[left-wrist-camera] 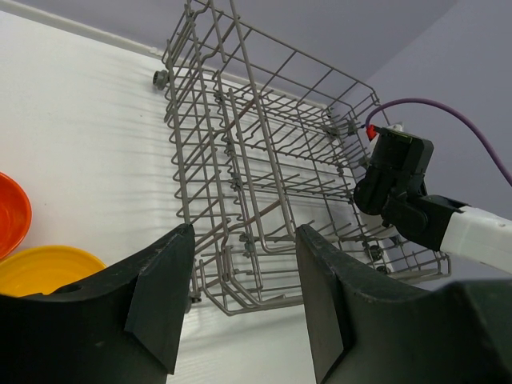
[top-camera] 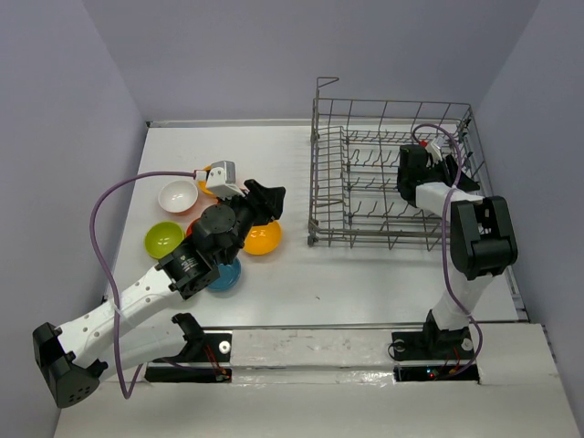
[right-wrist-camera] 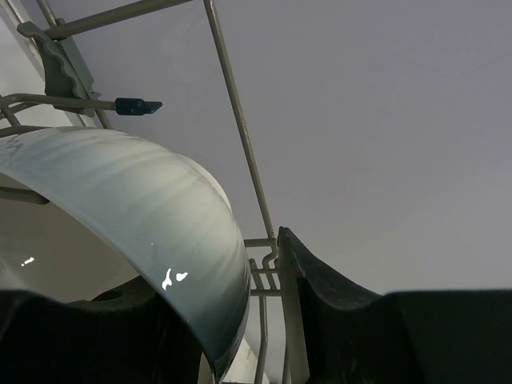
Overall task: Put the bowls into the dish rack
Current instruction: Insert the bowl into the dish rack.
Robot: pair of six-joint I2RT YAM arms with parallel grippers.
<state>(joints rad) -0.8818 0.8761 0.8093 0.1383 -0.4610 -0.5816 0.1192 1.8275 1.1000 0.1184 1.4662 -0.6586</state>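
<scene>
The grey wire dish rack (top-camera: 365,196) stands at the back right and fills the left wrist view (left-wrist-camera: 264,176). On the table at left lie a white bowl (top-camera: 178,194), a lime green bowl (top-camera: 164,239), an orange-yellow bowl (top-camera: 263,238) and a blue bowl (top-camera: 224,276) under the arm. My left gripper (top-camera: 266,203) hovers open and empty (left-wrist-camera: 244,240) above the orange-yellow bowl (left-wrist-camera: 48,268) and a red-orange bowl (left-wrist-camera: 12,212). My right gripper (top-camera: 409,162) is inside the rack. A pale white bowl (right-wrist-camera: 136,208) leans over its left finger, with a gap to the right finger (right-wrist-camera: 320,312).
The rack's wires (right-wrist-camera: 240,136) run close above and beside my right gripper. Purple cables loop from both arms. The purple walls close in the white table (top-camera: 301,283) on three sides.
</scene>
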